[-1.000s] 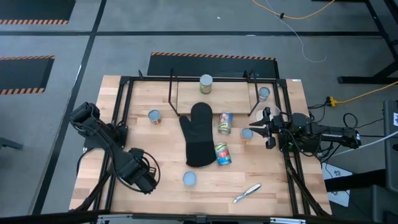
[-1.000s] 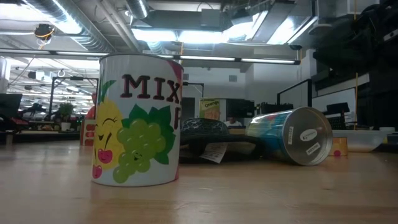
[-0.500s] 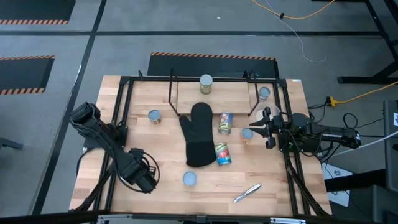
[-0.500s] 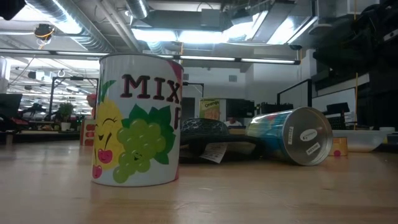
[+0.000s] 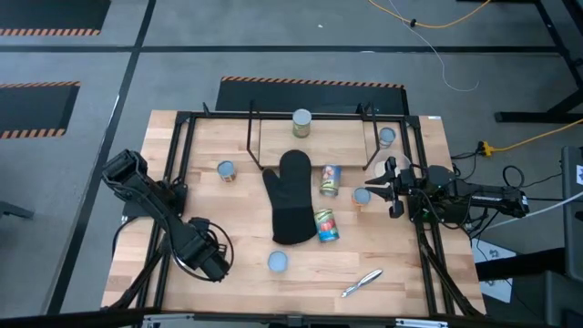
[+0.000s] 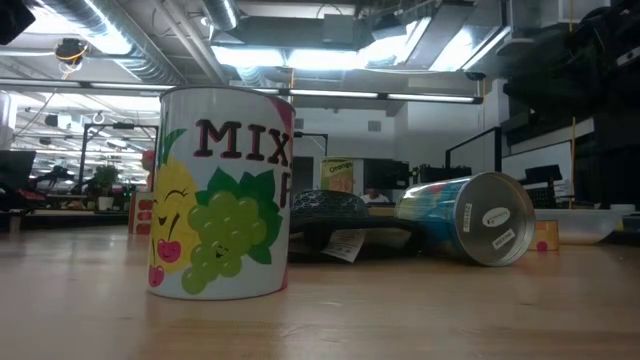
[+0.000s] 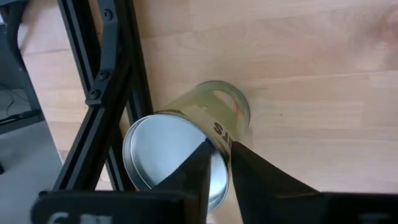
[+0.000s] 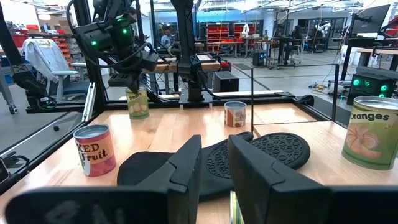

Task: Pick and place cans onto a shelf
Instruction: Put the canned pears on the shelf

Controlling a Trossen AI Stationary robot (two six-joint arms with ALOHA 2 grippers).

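Left wrist view: a can [image 7: 165,155] is pinched at its rim by the left tool [image 7: 219,148], well left of the mitt [image 5: 290,196], likely for carrying to the shelf [image 5: 342,144] behind the mitt. The right tool [image 5: 372,193] is parked right of the mitt; it is partly open.

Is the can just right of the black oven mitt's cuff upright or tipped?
Tipped: the can lies on its side, label showing lengthwise from above.
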